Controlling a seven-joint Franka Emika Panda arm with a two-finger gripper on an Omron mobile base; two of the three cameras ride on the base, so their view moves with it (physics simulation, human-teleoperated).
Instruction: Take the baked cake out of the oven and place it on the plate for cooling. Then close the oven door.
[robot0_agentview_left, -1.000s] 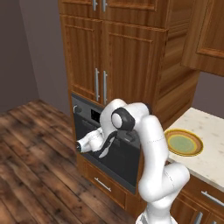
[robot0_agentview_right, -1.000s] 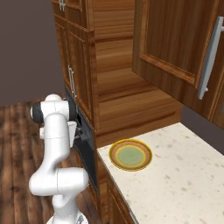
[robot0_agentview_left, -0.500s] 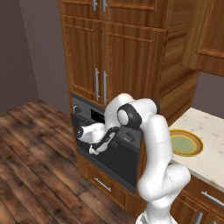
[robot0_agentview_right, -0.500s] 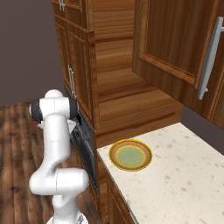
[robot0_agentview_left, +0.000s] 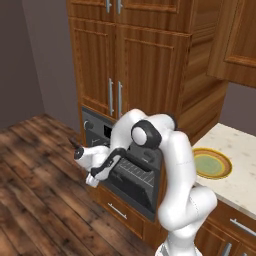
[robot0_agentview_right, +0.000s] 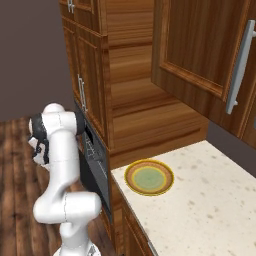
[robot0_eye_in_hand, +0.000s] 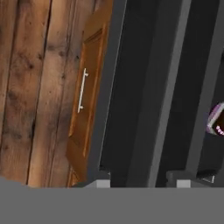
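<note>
The oven (robot0_agentview_left: 100, 131) sits in the wooden cabinetry, and wire racks show behind its dark front. My gripper (robot0_agentview_left: 100, 172) reaches in at the left side of the oven door (robot0_agentview_right: 97, 175). In the hand view my gripper (robot0_eye_in_hand: 140, 183) has one jaw on each side of the grey bar handle (robot0_eye_in_hand: 162, 109) and is wide open. The plate (robot0_agentview_left: 212, 164), yellow-rimmed with a pale green centre, lies bare on the counter to the right (robot0_agentview_right: 149, 177). The baked cake is hidden. A small pinkish-white shape (robot0_eye_in_hand: 216, 120) at the hand view's right edge is too cut off to identify.
A wooden drawer (robot0_eye_in_hand: 85, 100) with a thin metal pull lies below the oven. Tall wooden cabinet doors (robot0_agentview_left: 135, 65) rise above it. The speckled counter (robot0_agentview_right: 210, 200) runs to the right under an upper cabinet (robot0_agentview_right: 200, 45). Plank floor (robot0_agentview_left: 40, 190) spreads to the left.
My hand has shifted a little to the left, out from the oven front, and the elbow has risen. The jaws are wide open around the handle.
</note>
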